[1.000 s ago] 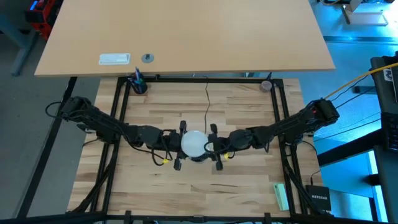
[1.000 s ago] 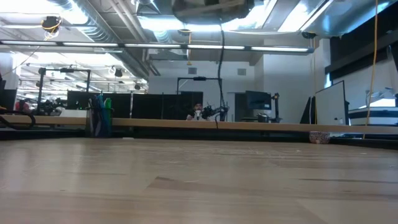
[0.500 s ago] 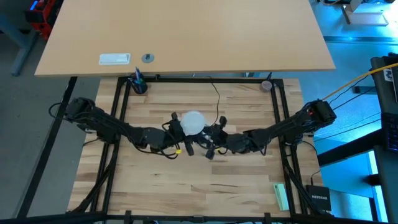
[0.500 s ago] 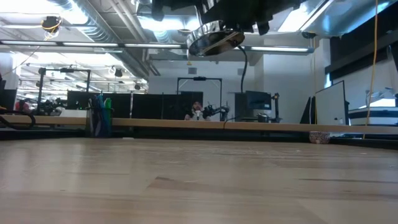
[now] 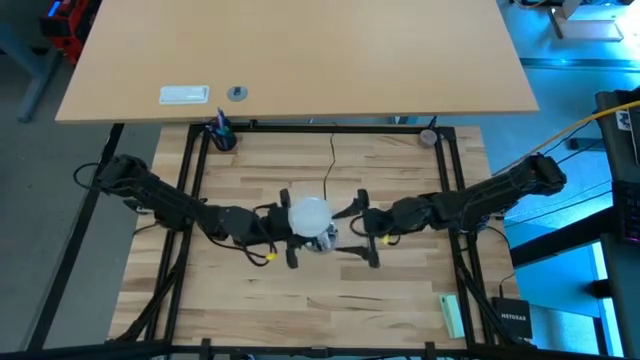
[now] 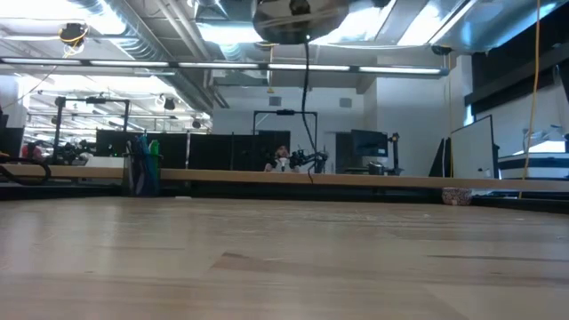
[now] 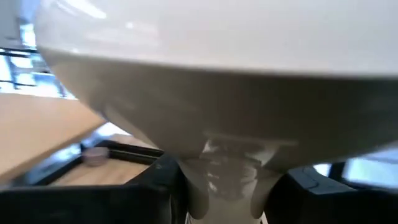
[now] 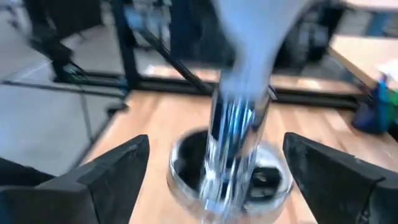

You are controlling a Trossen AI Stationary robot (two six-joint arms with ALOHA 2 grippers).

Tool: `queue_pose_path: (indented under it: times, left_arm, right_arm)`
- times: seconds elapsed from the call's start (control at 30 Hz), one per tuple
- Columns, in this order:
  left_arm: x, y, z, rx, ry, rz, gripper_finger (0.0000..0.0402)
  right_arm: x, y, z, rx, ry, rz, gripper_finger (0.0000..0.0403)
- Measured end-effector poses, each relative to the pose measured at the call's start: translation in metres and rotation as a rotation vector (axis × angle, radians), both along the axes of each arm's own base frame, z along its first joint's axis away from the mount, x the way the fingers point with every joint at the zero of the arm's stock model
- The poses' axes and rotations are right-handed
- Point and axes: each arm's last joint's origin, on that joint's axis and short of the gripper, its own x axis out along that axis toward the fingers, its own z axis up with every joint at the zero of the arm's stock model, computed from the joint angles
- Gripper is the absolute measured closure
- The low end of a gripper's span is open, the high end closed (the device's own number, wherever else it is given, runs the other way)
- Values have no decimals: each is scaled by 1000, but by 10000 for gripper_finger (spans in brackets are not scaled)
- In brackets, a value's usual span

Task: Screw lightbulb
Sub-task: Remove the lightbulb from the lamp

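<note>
Frosted white lightbulb (image 5: 309,213) mid-table, held aloft.

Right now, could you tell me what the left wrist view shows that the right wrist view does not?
Only the left wrist view shows the lightbulb's frosted white dome close up, with its neck clamped between the shut left gripper's fingers. Only the right wrist view shows the bulb's silvery screw base, blurred, above the round metal socket, with the right gripper's fingers open wide on either side, touching neither. Both views share the bulb itself and the wooden table beneath.
</note>
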Motion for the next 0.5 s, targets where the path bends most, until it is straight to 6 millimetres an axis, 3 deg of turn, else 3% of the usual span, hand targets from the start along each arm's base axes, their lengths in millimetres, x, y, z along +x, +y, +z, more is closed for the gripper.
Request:
queue_pose_path:
  times: [0.17, 0.37, 0.5]
  left_arm:
    - [3, 0, 1, -6, -29, -231, 268]
    - [3, -2, 6, -22, -99, -340, 268]
    - [3, -5, 6, -11, -93, -370, 268]
  right_arm:
    - [11, 6, -8, 14, -14, 130, 43]
    - [36, 17, -25, 82, -111, 242, 66]
    - [43, 19, -25, 130, -146, 279, 75]
